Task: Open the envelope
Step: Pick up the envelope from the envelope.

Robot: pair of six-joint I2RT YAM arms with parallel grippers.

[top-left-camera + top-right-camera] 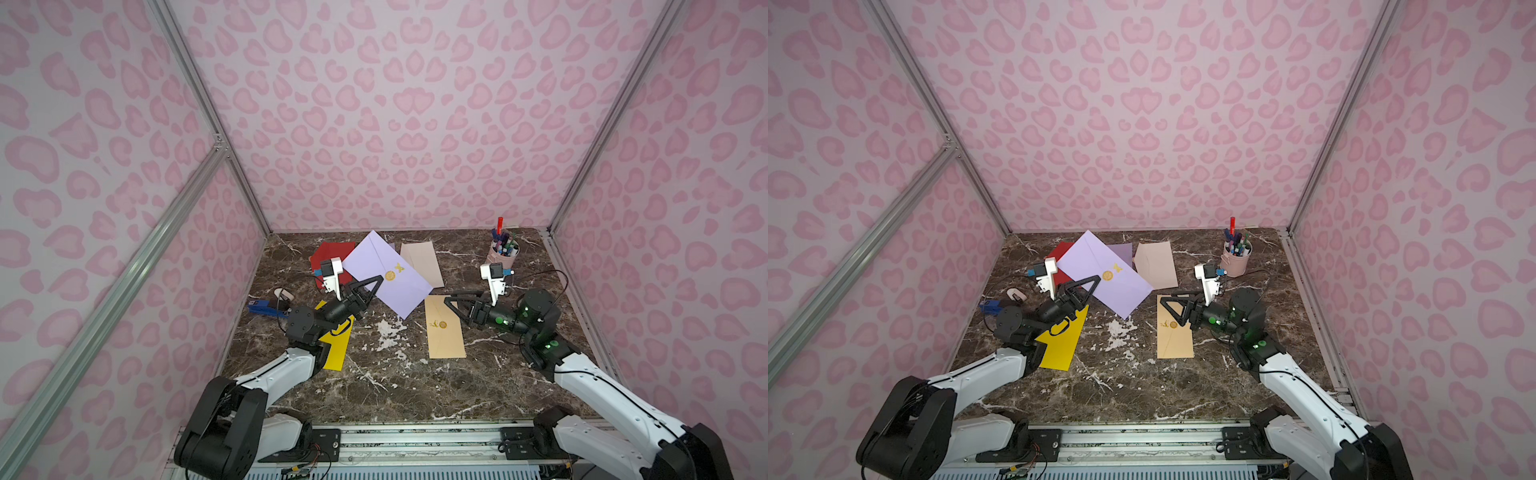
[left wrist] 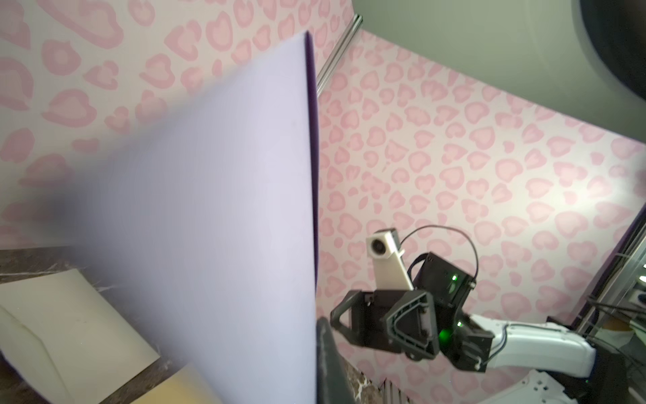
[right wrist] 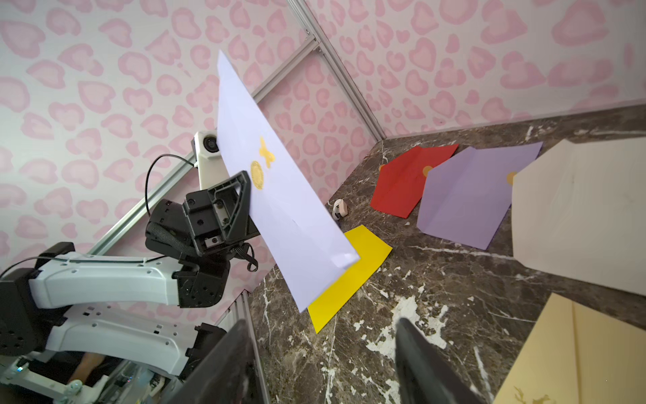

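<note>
A lavender envelope [image 1: 386, 270] [image 1: 1100, 266] with a round gold seal [image 1: 390, 275] [image 3: 257, 175] is held up off the marble table, tilted on edge. My left gripper [image 1: 379, 280] [image 1: 1098, 280] is shut on its edge right beside the seal; the right wrist view shows this grip [image 3: 246, 196]. In the left wrist view the envelope's plain back [image 2: 209, 210] fills the left half and hides one finger. The flap lies shut. My right gripper [image 1: 447, 300] [image 1: 1163, 300] [image 3: 321, 335] hovers open and empty to the right, above a tan envelope [image 1: 444, 336].
Red [image 1: 326, 253], purple [image 1: 1121, 251] and beige [image 1: 422, 262] envelopes lie open at the back. A yellow envelope [image 1: 337, 351] lies under the left arm. A pink pen cup [image 1: 503, 255] stands back right. A blue stapler [image 1: 262, 308] sits at the left edge.
</note>
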